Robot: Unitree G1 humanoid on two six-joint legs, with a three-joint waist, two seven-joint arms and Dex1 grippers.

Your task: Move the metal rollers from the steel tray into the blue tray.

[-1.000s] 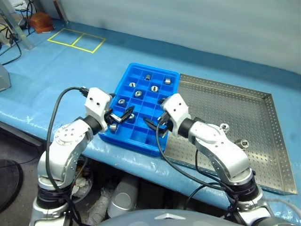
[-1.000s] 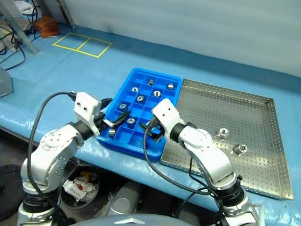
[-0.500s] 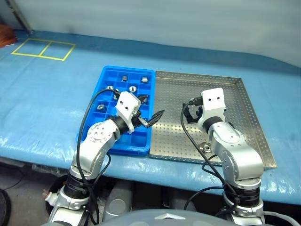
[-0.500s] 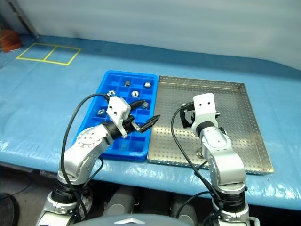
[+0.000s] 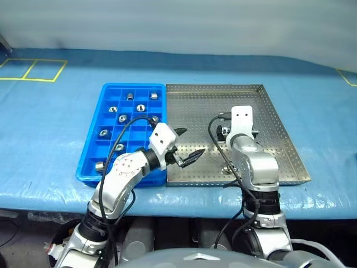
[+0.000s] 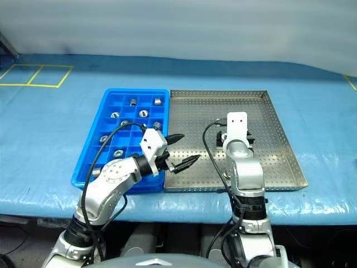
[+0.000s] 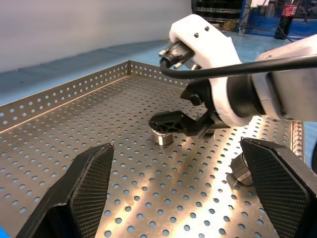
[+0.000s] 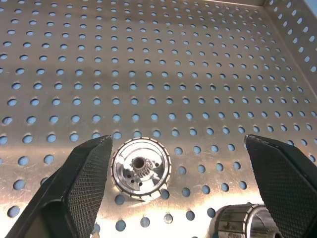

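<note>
Blue tray point(image 5: 89, 167) on blue-covered surface point(image 5: 44, 123), long side touching steel tray point(image 5: 262, 97) at its 3 o'clock. Blue tray compartments hold several metal rollers point(image 5: 139, 108), one per cell, mostly far and middle rows. Steel tray's perforated floor carries two rollers, close together, near right claw point(image 8: 173, 163): one point(image 8: 141, 169) lies between its spread fingers, other point(image 8: 242, 218) just beside. Right claw wide open, empty. Left claw point(image 5: 188, 146) wide open, empty, over steel tray's near-left part.
</note>
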